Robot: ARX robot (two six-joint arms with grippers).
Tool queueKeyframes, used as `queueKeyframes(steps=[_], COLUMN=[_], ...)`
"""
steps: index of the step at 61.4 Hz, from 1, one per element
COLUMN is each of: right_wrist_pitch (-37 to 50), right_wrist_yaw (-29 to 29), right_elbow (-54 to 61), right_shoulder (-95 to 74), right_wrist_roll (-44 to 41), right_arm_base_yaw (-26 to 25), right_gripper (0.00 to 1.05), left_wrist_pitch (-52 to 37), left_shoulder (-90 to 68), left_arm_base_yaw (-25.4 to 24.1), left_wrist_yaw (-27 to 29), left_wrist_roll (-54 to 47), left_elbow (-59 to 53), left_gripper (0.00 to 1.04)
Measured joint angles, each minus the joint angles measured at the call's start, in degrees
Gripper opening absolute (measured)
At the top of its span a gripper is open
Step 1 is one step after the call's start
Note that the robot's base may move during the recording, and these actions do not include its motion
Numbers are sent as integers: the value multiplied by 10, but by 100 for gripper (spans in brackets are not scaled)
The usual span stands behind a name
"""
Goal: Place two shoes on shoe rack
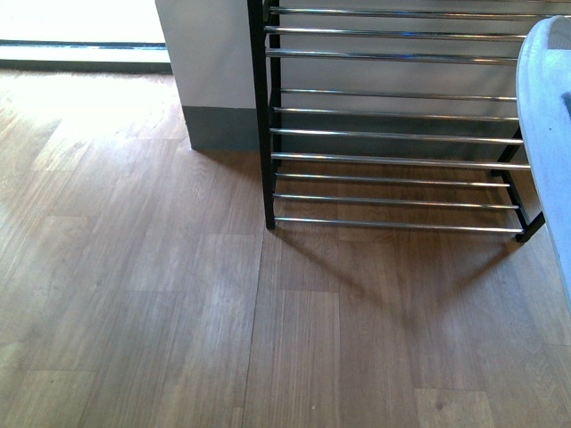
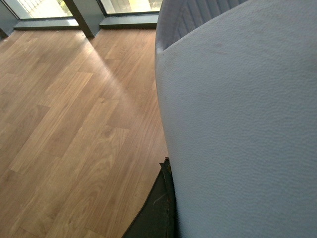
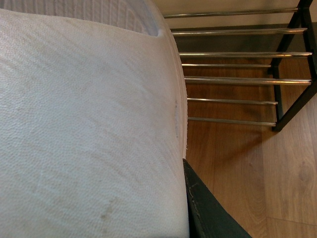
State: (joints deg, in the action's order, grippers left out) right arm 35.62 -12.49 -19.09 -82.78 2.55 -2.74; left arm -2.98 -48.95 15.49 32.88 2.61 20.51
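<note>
At the near right edge, a pale sandal (image 1: 546,134) hangs aloft, your left gripper (image 3: 200,208) clamped on it, before the shoe rack (image 1: 393,134) at far right. Your right gripper (image 2: 158,213) clasps the second sandal (image 2: 237,124) above the wood floor (image 2: 74,124).

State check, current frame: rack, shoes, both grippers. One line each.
Black-frame, chrome-rod shoe rack: standing, visible tiers bare.
Left-arm pale blue-white plastic slide sandal: aloft, against the gripper finger.
Right-arm pale blue-white plastic slide sandal: aloft near the rack, not on it.
Left gripper: shut on left-arm sandal; only one black finger shows.
Right gripper: shut on right-arm sandal; only one black finger shows.
</note>
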Motion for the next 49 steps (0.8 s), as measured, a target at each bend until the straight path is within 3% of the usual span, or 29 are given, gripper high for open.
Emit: queueKeyframes(steps=[49], right_wrist_pitch=[0], right_wrist_yaw=[0], right_elbow=[0], right_shoulder=[0], right_wrist_roll=[-2], right_arm_base_yaw=[0], right_gripper=[2], left_wrist_pitch=[0], left_shoulder=[0], left_arm_base_yaw=[0], left_wrist_yaw=[0], left_wrist_roll=[0], left_elbow=[0], left_gripper=[2])
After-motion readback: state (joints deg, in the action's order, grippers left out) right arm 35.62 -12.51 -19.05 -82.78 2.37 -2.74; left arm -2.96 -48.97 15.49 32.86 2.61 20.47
